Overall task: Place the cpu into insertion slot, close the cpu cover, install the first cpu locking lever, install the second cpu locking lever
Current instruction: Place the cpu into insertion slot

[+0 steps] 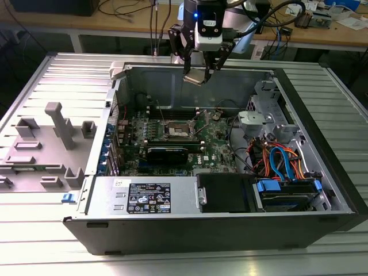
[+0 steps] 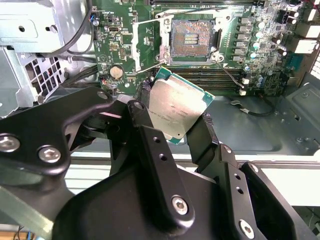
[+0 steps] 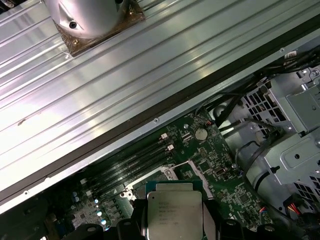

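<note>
Silver-topped cpu (image 2: 175,107), clamped in the end effector (image 2: 175,111), hangs clear of the insertion slot (image 2: 192,40).

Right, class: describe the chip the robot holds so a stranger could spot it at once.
Start at the open computer case. Over it, the arm's black fingers pinch a small square chip. Its plain silver top and green rim set it apart from the crowded green board below.

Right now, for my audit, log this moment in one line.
gripper: shut on cpu | cpu: held aloft, not seated | insertion slot: empty
</note>
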You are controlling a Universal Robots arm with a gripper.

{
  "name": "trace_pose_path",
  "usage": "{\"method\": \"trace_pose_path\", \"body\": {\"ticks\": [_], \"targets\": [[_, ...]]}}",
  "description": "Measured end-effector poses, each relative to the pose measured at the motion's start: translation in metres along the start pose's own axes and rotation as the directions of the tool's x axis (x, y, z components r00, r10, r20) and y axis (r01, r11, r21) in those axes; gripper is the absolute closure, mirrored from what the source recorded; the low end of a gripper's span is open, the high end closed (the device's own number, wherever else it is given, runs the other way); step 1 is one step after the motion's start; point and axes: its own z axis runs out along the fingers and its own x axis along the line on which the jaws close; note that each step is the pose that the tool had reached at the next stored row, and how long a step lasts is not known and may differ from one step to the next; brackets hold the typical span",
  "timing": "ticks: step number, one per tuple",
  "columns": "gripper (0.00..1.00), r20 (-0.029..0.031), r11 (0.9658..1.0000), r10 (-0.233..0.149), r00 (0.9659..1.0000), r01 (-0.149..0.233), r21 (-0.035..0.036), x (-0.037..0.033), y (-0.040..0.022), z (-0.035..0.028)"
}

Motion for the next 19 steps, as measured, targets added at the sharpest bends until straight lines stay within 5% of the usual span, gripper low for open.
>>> {"method": "trace_pose_path", "body": {"ticks": [13, 19], "targets": [[0.46, 0.0073, 0.9956, 0.093, 0.9956, -0.093, -0.0020, 0.0000, -0.0001, 0.0013], [0.46, 0.0124, 0.9873, 0.159, 0.9872, -0.159, -0.0039, 0.0000, -0.0002, 0.0027]]}}
